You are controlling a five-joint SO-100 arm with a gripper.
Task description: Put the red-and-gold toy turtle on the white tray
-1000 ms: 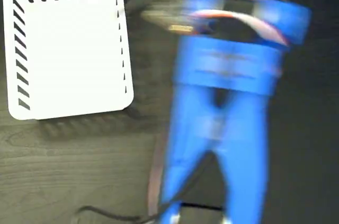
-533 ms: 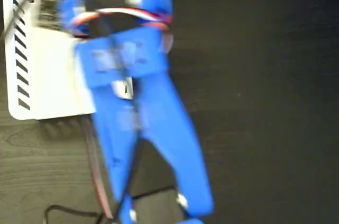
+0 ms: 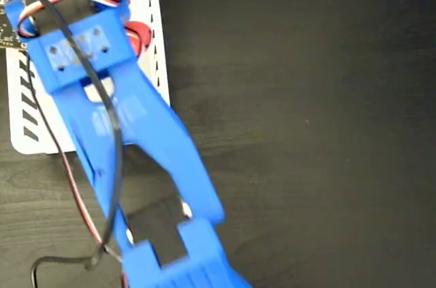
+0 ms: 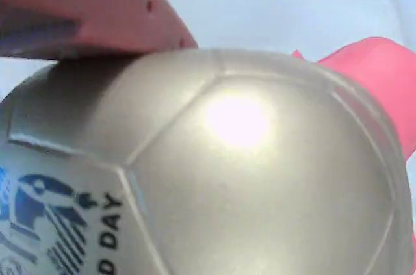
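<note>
Seen from above in the fixed view, the white tray [image 3: 24,135] lies at the far left of the dark table [image 3: 313,131], its black slanted slots lining the edges. The blue arm [image 3: 129,131] reaches up from the bottom of the picture and slants left across the tray's lower right corner, with its wrist block over the tray's upper half. A black cable [image 3: 82,63] loops over the arm. At the wrist's right side, a curve of coral red shows against the white: part of the red-and-gold toy turtle [image 3: 139,35], which sits over the tray's right portion, near its dashed edge. The gripper itself is hidden beneath the wrist here.

In the wrist view, the turtle's [image 4: 247,171] shiny domed shell fills almost the whole picture, with blue print at lower left. A reddish finger [image 4: 84,8] of the gripper presses against the shell at upper left, and a coral limb juts out at right over the pale tray [image 4: 273,2] surface. The second finger is out of sight, so the fingers appear clamped on the turtle, though only one contact is shown.

The placing step looks nearly done. Whether the toy touches the tray cannot be told. Doing it well probably means lowering until the feet rest flat, opening the fingers slowly so the slick shell does not skid toward the near edge, then lifting straight up.
</note>
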